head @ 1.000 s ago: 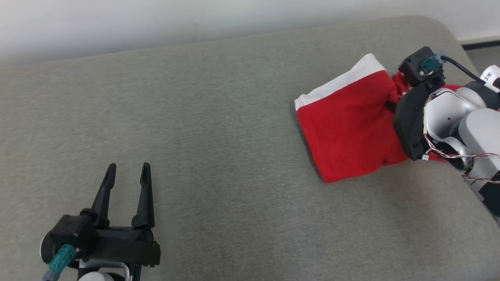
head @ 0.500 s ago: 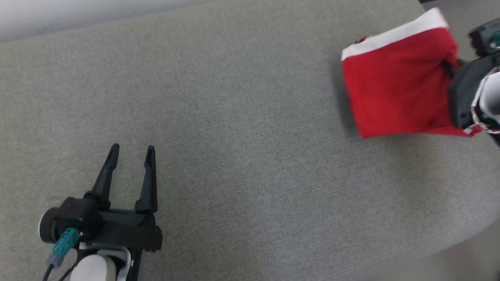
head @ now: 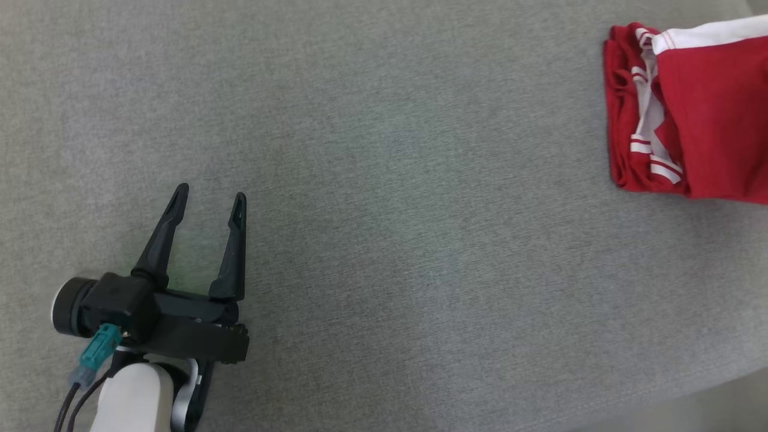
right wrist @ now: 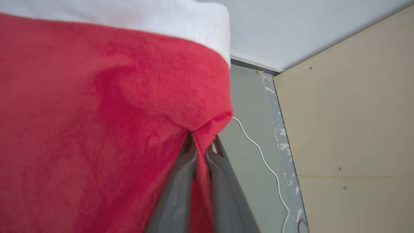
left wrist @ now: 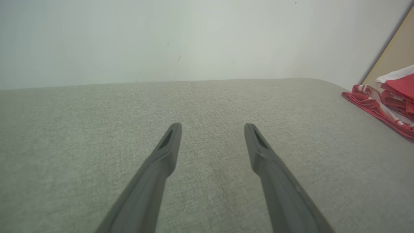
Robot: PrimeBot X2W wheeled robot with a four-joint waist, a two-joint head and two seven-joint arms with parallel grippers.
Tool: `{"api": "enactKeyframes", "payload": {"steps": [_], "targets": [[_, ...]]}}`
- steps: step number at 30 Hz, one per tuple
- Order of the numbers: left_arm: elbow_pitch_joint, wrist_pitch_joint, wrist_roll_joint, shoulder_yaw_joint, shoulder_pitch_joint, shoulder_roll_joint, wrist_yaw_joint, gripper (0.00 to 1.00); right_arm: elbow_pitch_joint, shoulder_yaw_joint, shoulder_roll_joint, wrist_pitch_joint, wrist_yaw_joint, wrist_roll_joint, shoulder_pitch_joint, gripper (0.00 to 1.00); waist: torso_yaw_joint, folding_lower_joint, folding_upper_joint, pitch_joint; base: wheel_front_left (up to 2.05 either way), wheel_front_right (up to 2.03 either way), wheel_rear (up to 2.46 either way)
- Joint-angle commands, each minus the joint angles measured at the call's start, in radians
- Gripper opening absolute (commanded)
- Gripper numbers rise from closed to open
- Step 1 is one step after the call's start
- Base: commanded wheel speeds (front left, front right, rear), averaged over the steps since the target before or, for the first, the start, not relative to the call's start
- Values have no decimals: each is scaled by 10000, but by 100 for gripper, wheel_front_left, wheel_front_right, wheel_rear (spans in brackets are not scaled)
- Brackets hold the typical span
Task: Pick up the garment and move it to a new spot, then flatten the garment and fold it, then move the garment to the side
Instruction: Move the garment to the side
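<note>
At two o'clock, pinches folded garment (head: 714, 114) in right hand (right wrist: 202, 142), seemingly for the final move aside; holds left hand (head: 210, 195) spread at seven o'clock; lacks only set-down.

A beige panel (right wrist: 349, 129) dotted with small screws meets a white wall (right wrist: 291, 29) along its upper edge. Just beside the panel runs a strip of grey floor (right wrist: 252, 97), where a thin white cable (right wrist: 269, 166) snakes along. A grey fabric-covered surface (head: 384, 180) spreads wide, one far corner near the panel.
</note>
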Motion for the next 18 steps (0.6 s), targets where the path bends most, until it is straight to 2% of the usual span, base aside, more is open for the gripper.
{"api": "enactKeyframes", "payload": {"steps": [1, 2, 4, 7, 12, 18], "targets": [[-52, 0, 107, -12, -140, 74, -4, 100, 104, -123, 146, -140, -30, -198, -53, 0, 150, -1, -2, 168, 0, 0, 0], [-71, 0, 87, -26, -163, 114, 2, 100, 228, -296, 147, -294, -30, -370, -117, 19, 157, -1, -2, 189, 0, 0, 0], [-92, 0, 97, -60, -192, 155, 2, 100, 396, -569, 196, -674, -30, -819, -225, 100, 159, -1, -2, 207, 0, 0, 0], [-9, 0, 84, -87, -140, 180, 2, 100, 681, -1220, 473, -1423, -30, -1656, -226, 100, 143, -1, -2, 84, 0, 0, 0], [113, 0, -47, -23, 68, 84, 1, 100, 891, -1887, 1077, -2098, -30, -2194, 142, 100, 205, -1, -2, -496, 0, 0, 0], [452, -1, -277, 366, 590, -86, 33, 100, 688, -2594, 1802, -3352, -30, -1765, 1064, 100, 392, -1, -2, -1713, 0, 0, 0]]}}
